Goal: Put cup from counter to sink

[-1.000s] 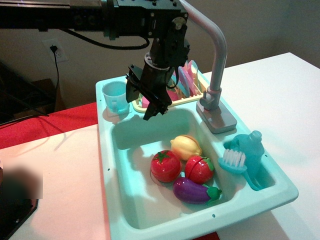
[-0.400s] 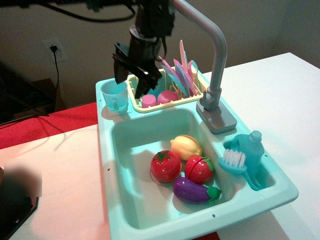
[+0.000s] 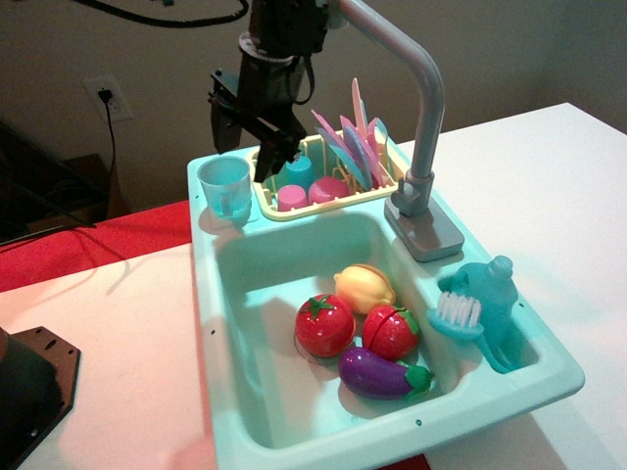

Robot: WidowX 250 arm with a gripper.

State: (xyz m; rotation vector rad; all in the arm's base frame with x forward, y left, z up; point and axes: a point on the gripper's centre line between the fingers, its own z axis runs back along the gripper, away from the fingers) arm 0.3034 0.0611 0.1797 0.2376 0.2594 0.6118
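One gripper (image 3: 243,137) is hanging in the upper left of the frame, having risen and shifted left within the last second, away from the sink (image 3: 235,323) and toward the cup (image 3: 227,188); its jaws are spread and empty. This is suggesting an approach, with grasping not yet begun. The cup is standing upright on the counter (image 3: 203,220) at the back-left corner. The sink is holding a tomato (image 3: 324,325), lemon (image 3: 363,288), strawberry (image 3: 391,332) and eggplant (image 3: 380,374).
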